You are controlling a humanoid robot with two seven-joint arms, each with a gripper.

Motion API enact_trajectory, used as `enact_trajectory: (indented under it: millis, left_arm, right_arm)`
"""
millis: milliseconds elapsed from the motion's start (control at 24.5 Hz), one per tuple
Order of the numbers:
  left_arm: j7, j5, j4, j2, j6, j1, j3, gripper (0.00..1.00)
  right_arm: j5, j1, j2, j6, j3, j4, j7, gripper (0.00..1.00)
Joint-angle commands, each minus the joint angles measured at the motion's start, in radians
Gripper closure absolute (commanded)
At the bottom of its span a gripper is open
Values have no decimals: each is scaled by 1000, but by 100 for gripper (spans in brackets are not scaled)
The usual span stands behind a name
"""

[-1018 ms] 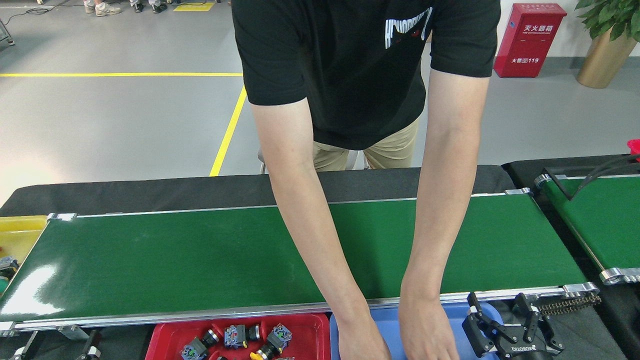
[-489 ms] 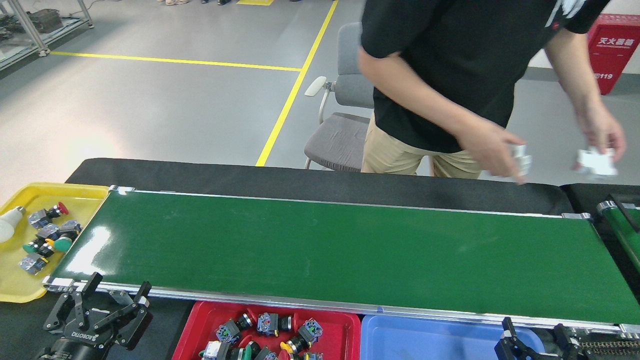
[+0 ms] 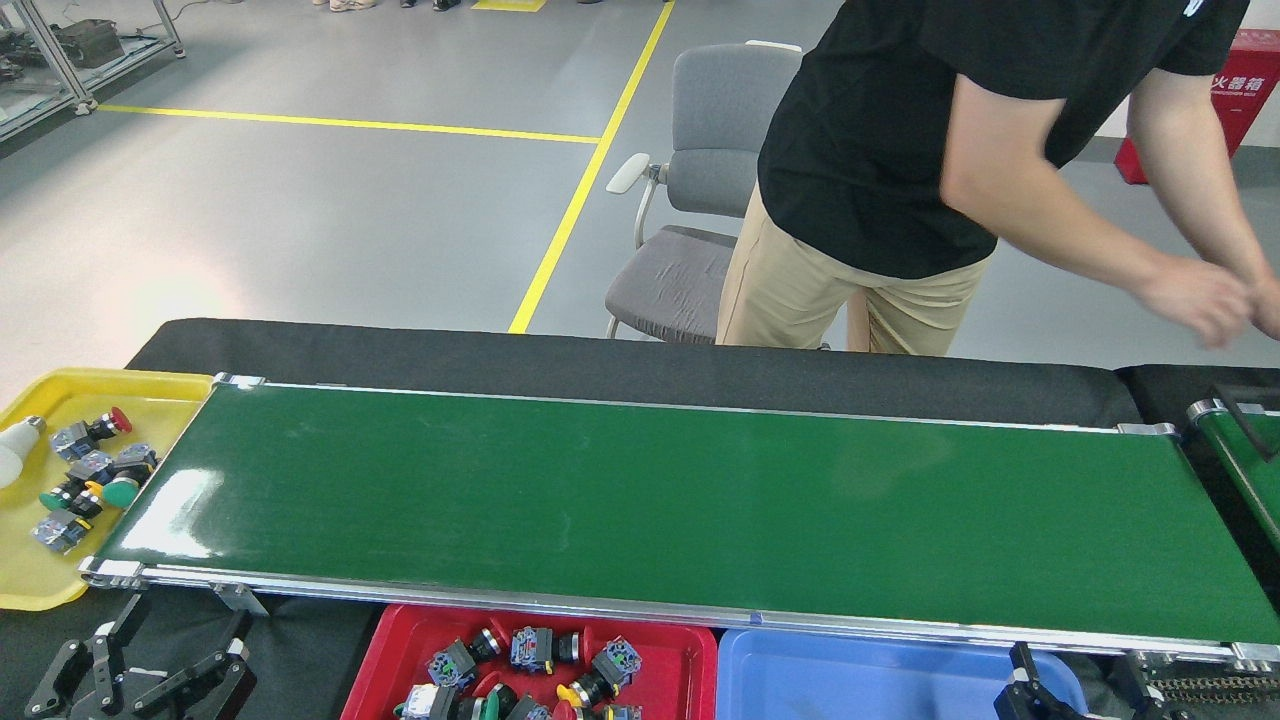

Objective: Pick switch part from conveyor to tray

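Zero switch parts on the conveyor [image 3: 660, 510] rn, so you're at the wait step. A person [image 3: 900, 150] leans past the belt's right end, hands off it. Red tray [image 3: 380, 660] already holds switch parts [image 3: 530, 650]; blue tray [image 3: 850, 680] looks bare. Left gripper [image 3: 140, 675] spread open, right gripper [image 3: 1030, 690] mostly cropped, also open. Next move needs a part arriving w/in reach.

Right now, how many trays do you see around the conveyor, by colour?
Yellow tray: 1, at the left end of the conveyor
Red tray: 1, along its near edge
Blue tray: 1, along its near edge
Total: 3
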Motion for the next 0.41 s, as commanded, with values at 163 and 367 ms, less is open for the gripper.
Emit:
enact_trajectory:
  millis: [163,367]
  left_arm:
    - [4,8,27,22,1,3,59,0]
    - [4,6,31,24,-1,14,69,0]
  right_arm:
    - [-3,-7,0,-8,-4,-15,1,1]
    - [-3,-10,0,-13,-4,-15,1,1]
